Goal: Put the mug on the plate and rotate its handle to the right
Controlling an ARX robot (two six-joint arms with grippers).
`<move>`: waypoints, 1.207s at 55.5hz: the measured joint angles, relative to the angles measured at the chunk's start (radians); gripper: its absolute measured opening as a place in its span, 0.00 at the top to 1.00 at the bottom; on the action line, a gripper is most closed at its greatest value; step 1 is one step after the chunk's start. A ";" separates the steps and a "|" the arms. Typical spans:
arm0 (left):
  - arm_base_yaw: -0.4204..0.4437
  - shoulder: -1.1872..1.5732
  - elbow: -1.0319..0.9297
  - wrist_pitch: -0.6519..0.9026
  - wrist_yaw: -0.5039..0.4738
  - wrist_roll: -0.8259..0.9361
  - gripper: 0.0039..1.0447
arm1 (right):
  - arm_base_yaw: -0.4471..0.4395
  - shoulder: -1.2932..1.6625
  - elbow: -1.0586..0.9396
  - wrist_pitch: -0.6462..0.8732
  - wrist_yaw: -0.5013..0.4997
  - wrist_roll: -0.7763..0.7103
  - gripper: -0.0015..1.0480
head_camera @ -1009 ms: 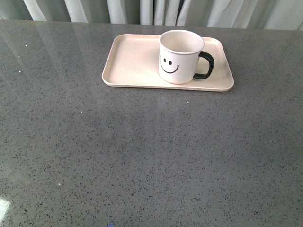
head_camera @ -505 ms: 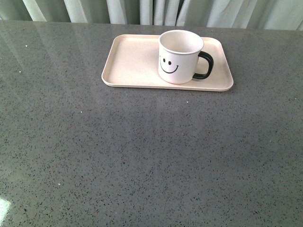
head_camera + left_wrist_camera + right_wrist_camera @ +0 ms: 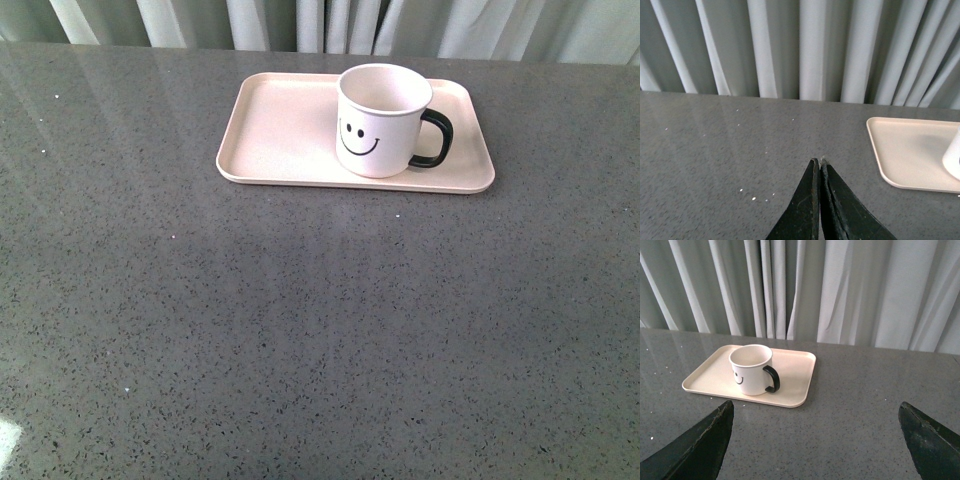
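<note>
The white mug (image 3: 382, 120) with a black smiley face stands upright on the right half of the pale pink plate (image 3: 280, 135) at the far side of the grey table. Its black handle (image 3: 436, 138) points right. The mug (image 3: 751, 369), handle (image 3: 772, 379) and plate (image 3: 705, 377) also show in the right wrist view. A sliver of the mug (image 3: 955, 160) and the plate (image 3: 905, 150) show in the left wrist view. My left gripper (image 3: 819, 162) is shut and empty above bare table, apart from the plate. My right gripper (image 3: 816, 410) is open wide and empty, well back from the plate. Neither gripper shows in the front view.
Pale pleated curtains (image 3: 320, 22) hang behind the table's far edge. The grey speckled tabletop (image 3: 320, 330) stretches bare in front of the plate.
The front view has shifted by a few pixels. The mug and plate stand as before, handle pointing right.
</note>
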 joint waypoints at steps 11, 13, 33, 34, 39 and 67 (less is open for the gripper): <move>0.015 -0.204 -0.038 -0.157 0.008 0.000 0.99 | 0.000 0.000 0.000 0.000 0.000 0.000 0.09; 0.015 -0.237 -0.043 -0.185 0.008 0.000 0.99 | 0.000 0.000 0.000 0.000 0.000 0.000 0.09; 0.015 -0.520 -0.058 -0.435 0.008 0.001 0.99 | 0.000 0.000 0.000 0.000 0.000 0.000 0.09; 0.015 -0.531 -0.058 -0.446 0.008 0.001 0.99 | 0.000 0.000 0.000 0.000 0.000 0.000 0.09; 0.015 -0.589 -0.058 -0.500 0.008 0.002 0.99 | 0.000 0.000 0.000 0.000 0.000 0.000 0.09; 0.015 -0.814 -0.058 -0.720 0.008 0.002 0.99 | 0.000 0.000 0.000 0.000 0.000 0.000 0.09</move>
